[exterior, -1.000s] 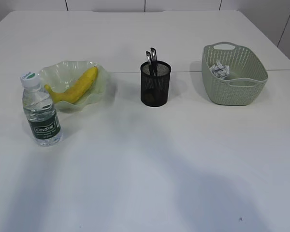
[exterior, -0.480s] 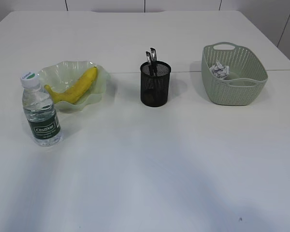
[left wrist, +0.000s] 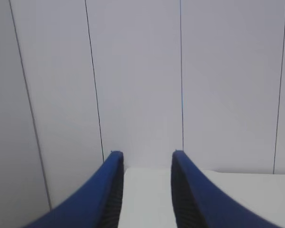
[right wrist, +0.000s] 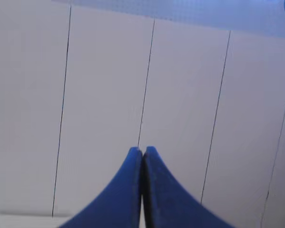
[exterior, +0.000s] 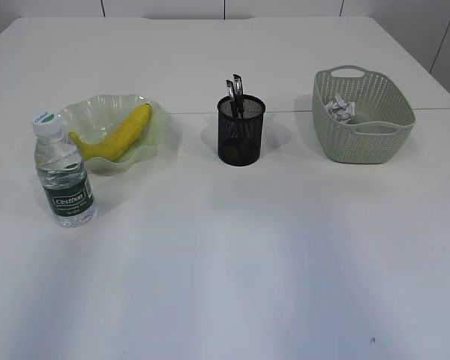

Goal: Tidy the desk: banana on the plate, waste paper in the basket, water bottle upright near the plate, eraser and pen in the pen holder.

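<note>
A yellow banana (exterior: 120,133) lies on the pale green plate (exterior: 159,127) at the left. Upright just in front of that plate stands the water bottle (exterior: 63,173). The black mesh pen holder (exterior: 240,133) in the middle has a pen (exterior: 235,89) sticking out; the eraser is hidden. Crumpled waste paper (exterior: 341,108) sits in the green basket (exterior: 367,135) at the right. No arm shows in the exterior view. My left gripper (left wrist: 146,155) is open and empty, aimed at the wall. My right gripper (right wrist: 142,150) is shut on nothing, facing the wall too.
The white table (exterior: 232,255) stretches wide in front of the objects. A second table surface (exterior: 210,52) continues behind them up to a panelled wall.
The faint shadows over the front of the table have faded away. The objects have not moved.
</note>
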